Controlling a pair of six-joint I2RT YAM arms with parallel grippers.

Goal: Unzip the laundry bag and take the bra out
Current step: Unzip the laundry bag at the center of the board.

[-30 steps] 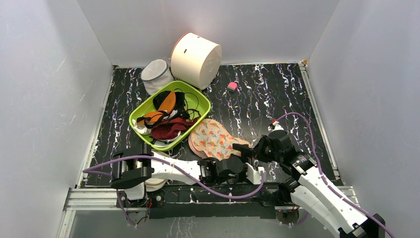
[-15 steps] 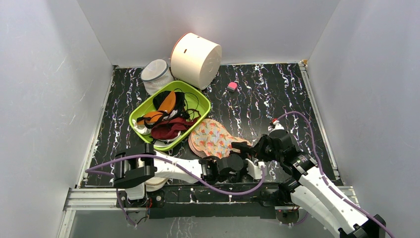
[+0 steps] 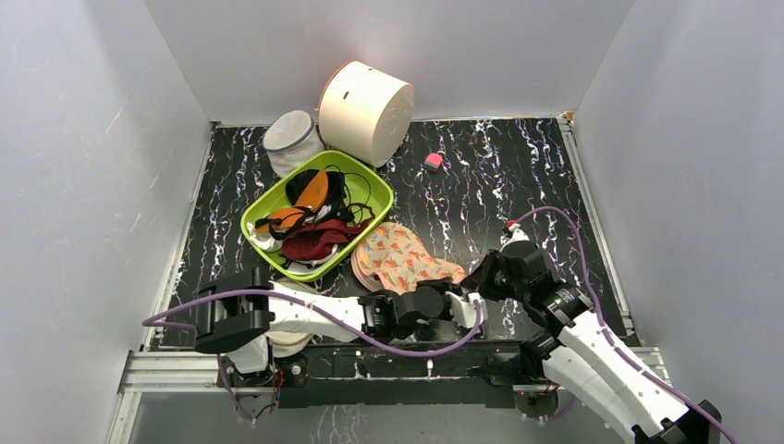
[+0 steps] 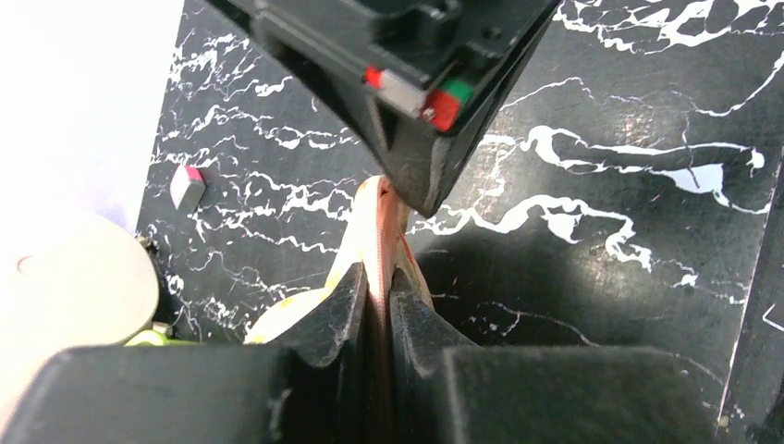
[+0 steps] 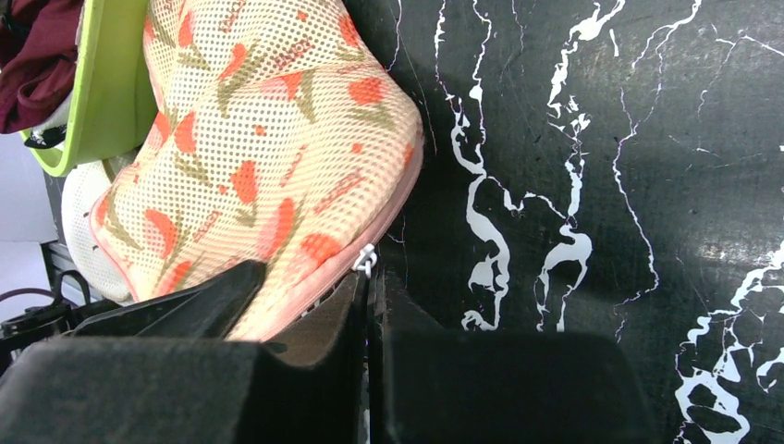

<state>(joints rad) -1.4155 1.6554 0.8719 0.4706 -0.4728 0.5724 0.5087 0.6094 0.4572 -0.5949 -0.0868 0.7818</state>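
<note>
The laundry bag (image 3: 402,259), peach mesh with red-orange and green motifs, lies flat at the front centre of the table, next to the green basket. My left gripper (image 3: 459,298) reaches in low from the left and is shut on the bag's pink zipper edge (image 4: 377,231) at its right corner. My right gripper (image 3: 470,277) meets that same corner from the right. Its jaws are shut with the small silver zipper pull (image 5: 366,262) at their tips. In the left wrist view the right gripper (image 4: 416,176) hangs just above the pinched edge. The bra is hidden.
A lime-green basket (image 3: 268,242) with maroon and orange-lined bras and black straps stands left of the bag. Behind it are a white mesh cylinder (image 3: 291,139) and a round cream pouch (image 3: 365,111). A small pink block (image 3: 433,160) lies at the back.
My left gripper stayed at the bag's right corner and went from open to shut on the zipper edge. The right gripper stayed shut at that corner.
</note>
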